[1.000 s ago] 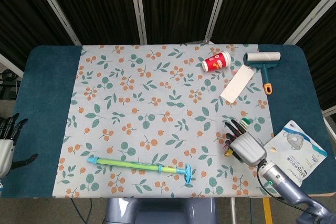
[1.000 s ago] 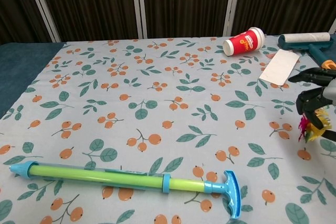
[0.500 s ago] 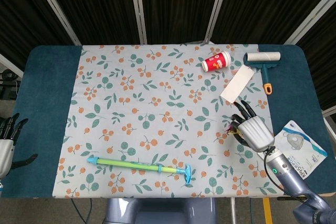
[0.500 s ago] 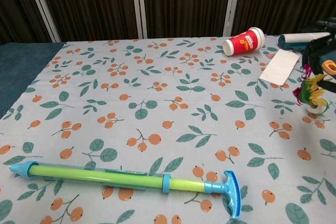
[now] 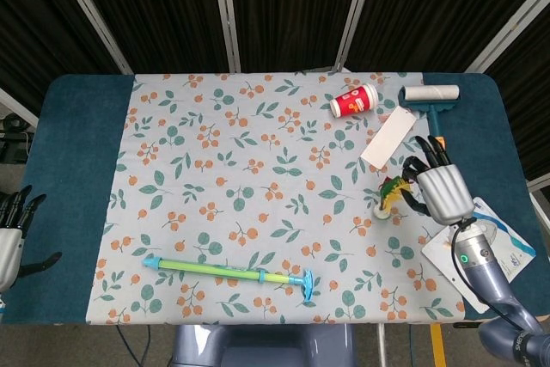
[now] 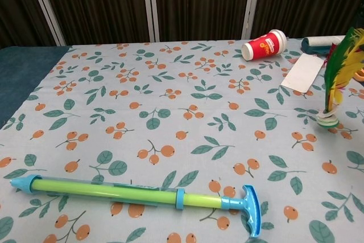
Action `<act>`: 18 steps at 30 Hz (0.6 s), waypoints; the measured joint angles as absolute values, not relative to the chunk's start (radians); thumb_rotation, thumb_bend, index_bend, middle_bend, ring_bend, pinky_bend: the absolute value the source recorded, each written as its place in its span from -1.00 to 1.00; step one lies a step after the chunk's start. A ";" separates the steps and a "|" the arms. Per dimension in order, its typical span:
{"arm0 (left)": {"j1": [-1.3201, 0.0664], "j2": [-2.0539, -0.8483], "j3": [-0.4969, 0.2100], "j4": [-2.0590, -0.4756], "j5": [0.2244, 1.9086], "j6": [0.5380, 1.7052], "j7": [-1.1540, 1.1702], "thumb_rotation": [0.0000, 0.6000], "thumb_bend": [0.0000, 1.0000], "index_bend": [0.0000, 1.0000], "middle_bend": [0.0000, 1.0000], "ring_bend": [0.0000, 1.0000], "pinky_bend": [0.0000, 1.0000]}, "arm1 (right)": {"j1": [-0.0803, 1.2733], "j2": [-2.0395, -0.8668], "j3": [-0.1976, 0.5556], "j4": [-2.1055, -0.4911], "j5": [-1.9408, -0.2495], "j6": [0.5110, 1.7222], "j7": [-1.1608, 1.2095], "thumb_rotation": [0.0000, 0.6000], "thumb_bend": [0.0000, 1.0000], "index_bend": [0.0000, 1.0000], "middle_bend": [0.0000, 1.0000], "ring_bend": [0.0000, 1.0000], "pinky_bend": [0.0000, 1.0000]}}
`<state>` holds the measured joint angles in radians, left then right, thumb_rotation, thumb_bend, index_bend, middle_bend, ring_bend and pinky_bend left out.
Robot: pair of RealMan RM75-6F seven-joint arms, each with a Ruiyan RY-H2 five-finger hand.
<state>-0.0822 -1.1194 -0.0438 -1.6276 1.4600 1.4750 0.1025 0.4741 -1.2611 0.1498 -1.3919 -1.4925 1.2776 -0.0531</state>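
On the leaf-and-berry patterned tablecloth (image 5: pixel 258 169), the robot's right hand (image 5: pixel 443 188) at centre right of the head view holds a feathered shuttlecock with green, yellow and red plumes on a white disc base (image 6: pixel 335 78). The shuttlecock stands upright on the cloth, right of centre in the chest view.

A light hold high on the plumes, base kept flat, would likely serve best.

The left hand (image 5: pixel 12 231) rests open at the lower left edge.

Nearby: a green-and-blue plastic water pump (image 6: pixel 142 193) low in frame, a white lint roller (image 5: pixel 431 100), a white paper strip (image 5: pixel 388 138), a packaged face mask (image 5: pixel 494 251) and a red paper cup on its side (image 5: pixel 354 100). None blocks the hand.
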 measured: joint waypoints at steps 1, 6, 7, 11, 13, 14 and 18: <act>-0.082 -1.119 -0.044 -1.628 1.460 1.475 0.102 0.85 -0.71 -0.78 -1.00 -1.00 -1.00 | 0.474 -1.264 0.151 -1.389 -1.489 1.278 -0.055 1.00 -0.31 0.29 -0.27 -0.98 -1.00; -0.083 -1.119 -0.044 -1.627 1.460 1.474 0.101 0.84 -0.71 -0.78 -1.00 -1.00 -1.00 | 0.471 -1.271 0.153 -1.382 -1.481 1.279 -0.067 1.00 -0.31 0.29 -0.27 -0.98 -1.00; -0.083 -1.119 -0.044 -1.627 1.460 1.474 0.101 0.84 -0.71 -0.78 -1.00 -1.00 -1.00 | 0.471 -1.272 0.153 -1.382 -1.482 1.278 -0.068 1.00 -0.31 0.29 -0.27 -0.98 -1.00; -0.082 -1.119 -0.043 -1.627 1.461 1.475 0.101 0.84 -0.71 -0.78 -1.00 -1.00 -1.00 | 0.472 -1.278 0.150 -1.374 -1.482 1.274 -0.070 1.00 -0.31 0.29 -0.27 -0.98 -1.00; -0.082 -1.119 -0.043 -1.627 1.461 1.475 0.101 0.84 -0.71 -0.78 -1.00 -1.00 -1.00 | 0.472 -1.283 0.149 -1.366 -1.480 1.271 -0.070 1.00 -0.31 0.29 -0.27 -0.98 -1.00; -0.082 -1.119 -0.043 -1.627 1.461 1.475 0.101 0.84 -0.71 -0.78 -1.00 -1.00 -1.00 | 0.472 -1.287 0.148 -1.359 -1.477 1.269 -0.070 1.00 -0.31 0.29 -0.27 -0.98 -1.00; -0.083 -1.119 -0.043 -1.627 1.461 1.474 0.101 0.84 -0.71 -0.78 -1.00 -1.00 -1.00 | 0.471 -1.300 0.146 -1.338 -1.470 1.263 -0.067 1.00 -0.31 0.29 -0.27 -0.98 -1.00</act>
<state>-0.0826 -1.1188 -0.0434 -1.6267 1.4605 1.4743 0.1012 0.4715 -1.2997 0.1458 -1.3383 -1.4704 1.2629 -0.0672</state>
